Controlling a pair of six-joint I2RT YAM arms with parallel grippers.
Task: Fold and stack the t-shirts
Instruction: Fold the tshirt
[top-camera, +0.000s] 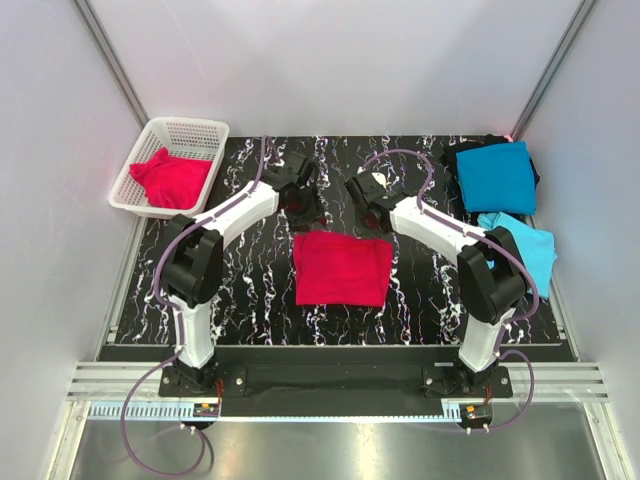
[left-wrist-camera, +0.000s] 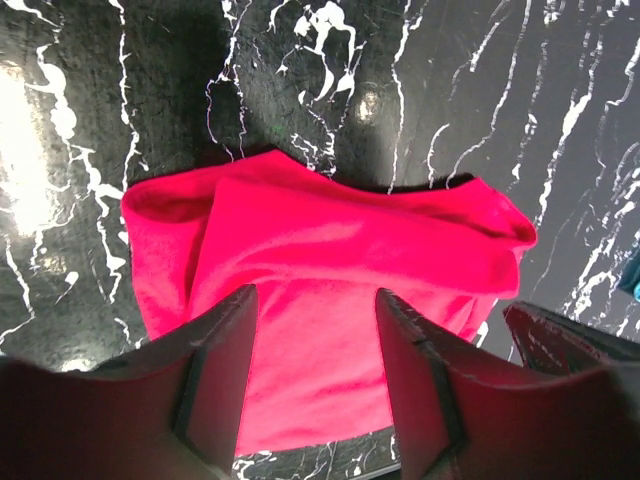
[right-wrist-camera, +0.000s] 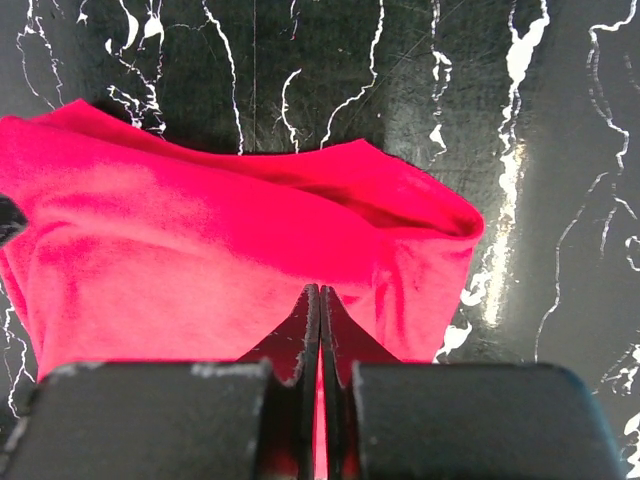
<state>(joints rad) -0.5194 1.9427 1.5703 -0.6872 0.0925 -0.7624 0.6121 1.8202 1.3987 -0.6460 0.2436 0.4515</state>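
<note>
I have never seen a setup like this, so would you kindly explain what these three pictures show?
Two robot arms are bolted to a black table. One picture looks down from above; the other two come from wrist cameras. A folded red shirt lies in the middle, a crumpled red shirt in a white basket, a teal shirt and a lighter blue shirt at the right. The left arm has its jaws open, the right arm shut; neither holds anything.

No legible text, labels or numbers anywhere

A folded red t-shirt (top-camera: 342, 268) lies flat on the black marbled table (top-camera: 240, 300).
</note>
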